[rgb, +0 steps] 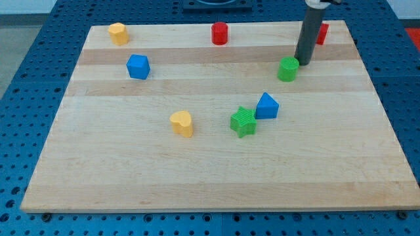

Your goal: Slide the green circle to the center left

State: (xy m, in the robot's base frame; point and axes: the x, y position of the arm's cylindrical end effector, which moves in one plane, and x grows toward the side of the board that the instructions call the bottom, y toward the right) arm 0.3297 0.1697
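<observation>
On the wooden board, no container shows; every block sits loose. From the view's left: a yellow block close to the top edge, a blue cube, a yellow heart, a red cylinder by the top edge, a green star touching a blue block at its 2 o'clock, the green circle upper right, and a red block partly hidden behind the rod. Two of each colour, eight in all. My tip sits just at the circle's 2 o'clock; the rod carries no jaws. Bare wood lies from the circle toward 9 o'clock and along the bottom.
</observation>
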